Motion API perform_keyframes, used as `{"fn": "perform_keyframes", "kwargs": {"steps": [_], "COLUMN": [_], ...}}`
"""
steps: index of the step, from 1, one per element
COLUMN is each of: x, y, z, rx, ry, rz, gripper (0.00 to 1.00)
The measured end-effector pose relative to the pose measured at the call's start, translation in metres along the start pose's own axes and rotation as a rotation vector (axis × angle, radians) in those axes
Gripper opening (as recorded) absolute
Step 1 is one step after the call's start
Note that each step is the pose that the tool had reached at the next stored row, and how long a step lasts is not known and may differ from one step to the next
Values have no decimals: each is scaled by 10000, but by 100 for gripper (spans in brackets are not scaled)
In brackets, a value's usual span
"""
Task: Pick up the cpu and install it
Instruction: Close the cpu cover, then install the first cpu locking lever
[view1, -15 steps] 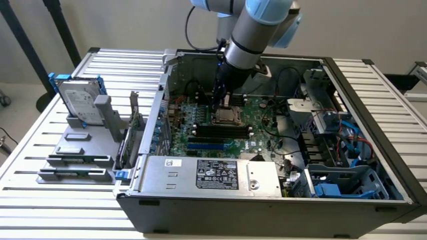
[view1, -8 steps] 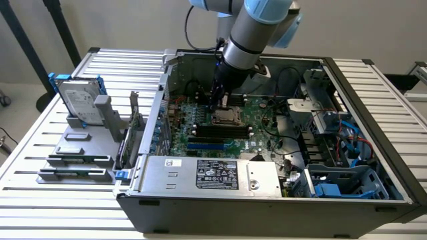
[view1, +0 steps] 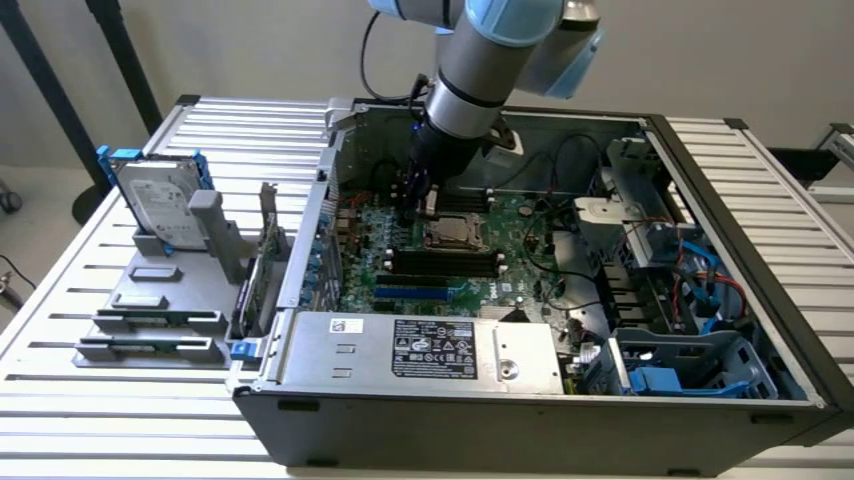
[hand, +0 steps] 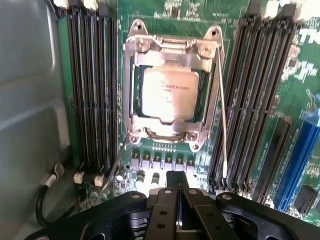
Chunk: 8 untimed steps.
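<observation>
cpu (hand: 167, 95) in its socket (hand: 172, 54) (metal-framed); gripper (hand: 177, 189) pressed together, just beside it

My outside camera sits high, looks down into open computer case (view1: 534, 430), far back. My wrist camera looks straight down, very close. Both see cpu (view1: 449, 232) (hand: 167, 92), green board (view1: 523, 215) (hand: 180, 12).

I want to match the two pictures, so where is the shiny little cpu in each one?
Exterior view: the cpu sits near the picture's middle, inside the open computer case, close below the gripper.
Wrist view: the cpu lies inside the silver socket frame, apart from the shut gripper.
Shared landmark: the black memory slots right beside the cpu.
</observation>
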<state>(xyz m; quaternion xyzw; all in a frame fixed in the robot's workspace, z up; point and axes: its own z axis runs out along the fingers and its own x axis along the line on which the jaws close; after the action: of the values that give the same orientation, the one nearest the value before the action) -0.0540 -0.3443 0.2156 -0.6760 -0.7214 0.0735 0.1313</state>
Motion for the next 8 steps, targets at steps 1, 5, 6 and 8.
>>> {"fn": "perform_keyframes", "kwargs": {"steps": [1, 5, 6, 8], "x": [0, -1, -1, 0], "y": [-2, -2, -2, -2], "z": [0, 0, 0, 0], "rx": [1, 1, 1, 0], "ry": [-1, -2, -2, -1], "rz": [1, -1, 0, 0], "gripper": [11, 11, 11, 11]}}
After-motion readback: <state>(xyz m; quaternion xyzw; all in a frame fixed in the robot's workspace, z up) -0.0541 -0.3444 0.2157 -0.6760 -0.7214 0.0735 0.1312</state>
